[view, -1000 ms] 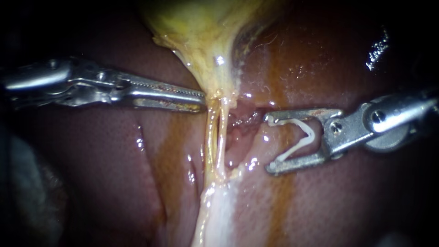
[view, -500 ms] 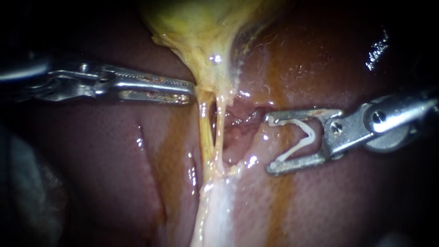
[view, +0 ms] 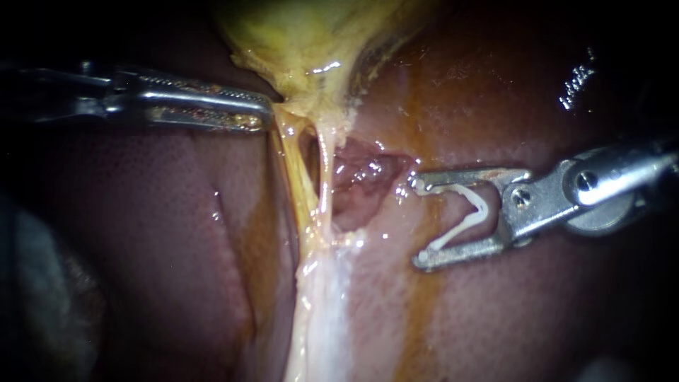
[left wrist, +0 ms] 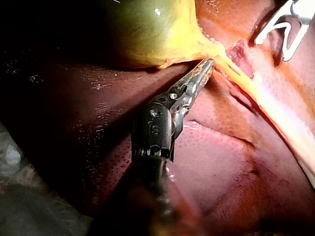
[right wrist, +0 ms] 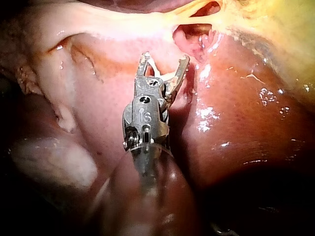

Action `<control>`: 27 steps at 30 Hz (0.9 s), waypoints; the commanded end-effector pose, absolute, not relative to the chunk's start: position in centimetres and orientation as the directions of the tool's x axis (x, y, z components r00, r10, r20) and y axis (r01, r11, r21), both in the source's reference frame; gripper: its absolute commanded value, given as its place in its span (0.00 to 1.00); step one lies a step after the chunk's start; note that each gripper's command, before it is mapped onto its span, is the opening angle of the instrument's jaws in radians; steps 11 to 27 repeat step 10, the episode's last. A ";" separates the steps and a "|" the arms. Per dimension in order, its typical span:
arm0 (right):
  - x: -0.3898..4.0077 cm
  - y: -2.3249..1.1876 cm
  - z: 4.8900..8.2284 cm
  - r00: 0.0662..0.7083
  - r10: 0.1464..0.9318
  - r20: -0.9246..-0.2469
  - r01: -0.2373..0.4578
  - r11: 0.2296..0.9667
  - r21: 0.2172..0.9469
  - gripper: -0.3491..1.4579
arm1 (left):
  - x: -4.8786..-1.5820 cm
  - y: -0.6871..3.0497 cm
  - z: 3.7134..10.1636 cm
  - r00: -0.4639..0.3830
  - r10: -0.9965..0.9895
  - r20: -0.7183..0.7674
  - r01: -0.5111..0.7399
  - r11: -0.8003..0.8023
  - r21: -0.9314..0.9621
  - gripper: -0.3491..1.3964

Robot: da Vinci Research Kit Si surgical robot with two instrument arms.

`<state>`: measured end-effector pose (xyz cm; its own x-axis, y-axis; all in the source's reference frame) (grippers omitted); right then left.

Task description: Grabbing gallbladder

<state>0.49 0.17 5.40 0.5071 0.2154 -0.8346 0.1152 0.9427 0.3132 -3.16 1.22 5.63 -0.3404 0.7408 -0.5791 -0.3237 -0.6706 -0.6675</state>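
**GALLBLADDER: NECK BEING PINCHED BY L INSTRUMENT**

Holder 1: R instrument point(view: 416, 222). Its jaws are standing wide apart w/ a white clip point(view: 482, 209) sitting btwn them. The clip's legs are touching both jaws and its bend is pointing back toward the hinge. The tips are hovering just beside a raw red pocket point(view: 361, 177), apart from the tubes.

Holder 2: L instrument point(view: 265, 119). Its jaws are pressing together and pinching the gallbladder point(view: 311, 35) at its lower edge, w/ only a small bite of tissue sitting at the tips.

Task item: the gallbladder is pinched at its lower edge by the L tips, well apart from the R jaws. It is showing yellow, wet and glistening, w/ a greenish body in the left wrist view point(left wrist: 142, 29). It is narrowing funnel-like toward the pinch.

One thin yellow tube point(view: 293, 184) is running from right beside the L tips. A second tube point(view: 327, 177) is lying btwn it and the R jaws.

The liver point(view: 177, 233), dark red-brown, is lying under both instruments.
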 end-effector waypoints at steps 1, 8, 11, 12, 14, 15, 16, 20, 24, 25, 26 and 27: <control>0.49 0.17 5.40 0.507 0.215 -0.835 0.115 0.943 0.313 0.47 | -3.16 1.21 5.63 -0.340 0.741 -0.579 -0.323 -0.671 -0.668 0.00; 0.49 0.17 5.40 0.507 0.215 -0.835 0.115 0.943 0.313 0.47 | -3.17 1.21 5.63 -0.340 0.741 -0.579 -0.324 -0.671 -0.667 0.00; 0.49 0.17 5.40 0.507 0.215 -0.835 0.115 0.943 0.313 0.47 | -3.18 1.20 5.64 -0.340 0.740 -0.580 -0.325 -0.671 -0.666 0.00; 0.49 0.17 5.40 0.507 0.215 -0.835 0.115 0.943 0.313 0.47 | -3.18 1.20 5.64 -0.340 0.740 -0.580 -0.325 -0.671 -0.666 0.00; 0.49 0.17 5.40 0.507 0.215 -0.835 0.115 0.943 0.313 0.47 | -3.18 1.20 5.64 -0.340 0.740 -0.580 -0.325 -0.671 -0.666 0.00; 0.49 0.17 5.40 0.507 0.215 -0.835 0.115 0.943 0.313 0.47 | -3.18 1.20 5.64 -0.340 0.740 -0.580 -0.325 -0.671 -0.666 0.00; 0.49 0.17 5.40 0.507 0.215 -0.835 0.115 0.943 0.313 0.47 | -3.18 1.20 5.64 -0.340 0.740 -0.580 -0.325 -0.671 -0.666 0.00; 0.49 0.17 5.40 0.507 0.215 -0.835 0.115 0.943 0.313 0.47 | -3.18 1.20 5.64 -0.340 0.740 -0.580 -0.325 -0.671 -0.666 0.00; 0.49 0.17 5.40 0.507 0.215 -0.835 0.115 0.943 0.313 0.47 | -3.18 1.20 5.64 -0.340 0.740 -0.580 -0.325 -0.671 -0.666 0.00; 0.49 0.17 5.40 0.507 0.215 -0.835 0.115 0.943 0.313 0.47 | -3.18 1.20 5.64 -0.340 0.740 -0.580 -0.325 -0.671 -0.666 0.00; 0.49 0.17 5.40 0.507 0.215 -0.835 0.115 0.943 0.313 0.47 | -3.18 1.20 5.64 -0.340 0.740 -0.580 -0.325 -0.671 -0.666 0.00; 0.49 0.17 5.40 0.507 0.215 -0.835 0.115 0.943 0.313 0.47 | -3.18 1.20 5.64 -0.340 0.740 -0.580 -0.325 -0.671 -0.666 0.00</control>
